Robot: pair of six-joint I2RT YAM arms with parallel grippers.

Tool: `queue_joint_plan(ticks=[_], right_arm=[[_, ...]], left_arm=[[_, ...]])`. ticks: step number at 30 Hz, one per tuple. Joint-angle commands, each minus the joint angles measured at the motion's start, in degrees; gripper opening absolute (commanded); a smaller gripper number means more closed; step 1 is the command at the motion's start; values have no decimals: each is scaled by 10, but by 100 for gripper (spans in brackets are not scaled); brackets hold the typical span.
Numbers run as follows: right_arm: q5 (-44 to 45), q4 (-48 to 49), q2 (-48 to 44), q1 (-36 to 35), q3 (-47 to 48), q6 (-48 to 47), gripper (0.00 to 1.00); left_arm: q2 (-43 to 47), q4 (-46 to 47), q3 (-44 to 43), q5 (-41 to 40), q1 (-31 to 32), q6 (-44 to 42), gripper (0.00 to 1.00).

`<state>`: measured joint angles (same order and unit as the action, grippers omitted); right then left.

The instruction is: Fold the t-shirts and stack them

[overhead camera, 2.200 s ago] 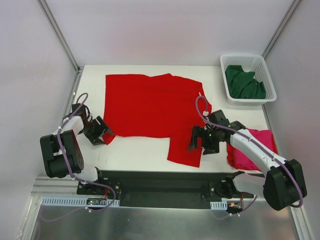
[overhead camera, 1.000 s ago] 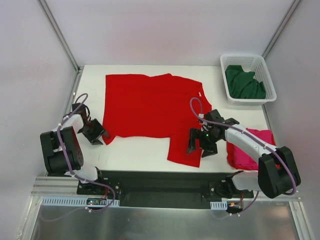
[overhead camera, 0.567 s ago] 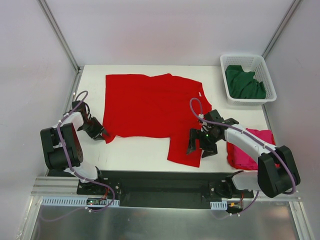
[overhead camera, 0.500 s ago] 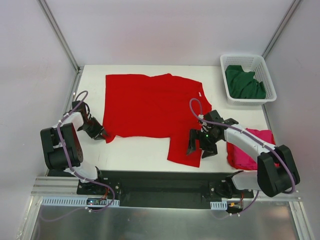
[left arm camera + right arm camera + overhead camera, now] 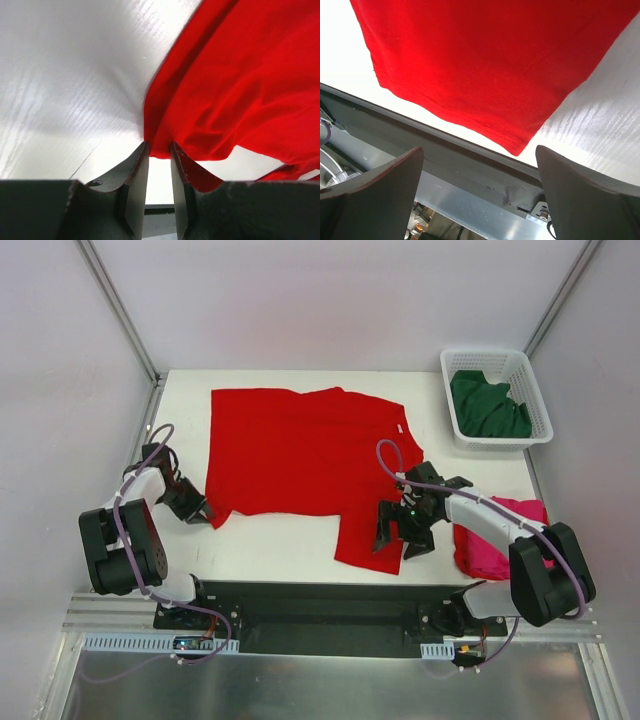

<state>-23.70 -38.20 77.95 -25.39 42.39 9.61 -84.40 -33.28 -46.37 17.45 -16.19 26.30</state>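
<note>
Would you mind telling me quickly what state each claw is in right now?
Left claw: closed on the red t-shirt at its edge.
Right claw: open, holding nothing, over the red t-shirt.

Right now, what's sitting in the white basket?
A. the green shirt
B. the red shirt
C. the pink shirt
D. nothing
A: the green shirt lies bunched inside the basket, while the red shirt is spread out on the table.
</note>
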Motion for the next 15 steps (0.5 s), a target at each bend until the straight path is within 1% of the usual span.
queue_joint_plan(ticks=[1,9,12,14,15], right_arm=[[-14,-5,10,-3,16,-14,97],[-13,-11,14,-3,21,-24,97],[-13,-12,14,-3,19,-27,97],[-13,-13,12,-3,17,-28,97],[-13,-14,11,-3,16,-30,97]], left_arm=[[17,-57,-46,-49,-1,-22,24],[5,-83,-79,-95,-1,-43,22],[-3,-86,-80,-80,-2,-42,22],[-9,-84,-72,-65,-1,-33,26],[-9,-81,-69,-63,-2,-30,31]])
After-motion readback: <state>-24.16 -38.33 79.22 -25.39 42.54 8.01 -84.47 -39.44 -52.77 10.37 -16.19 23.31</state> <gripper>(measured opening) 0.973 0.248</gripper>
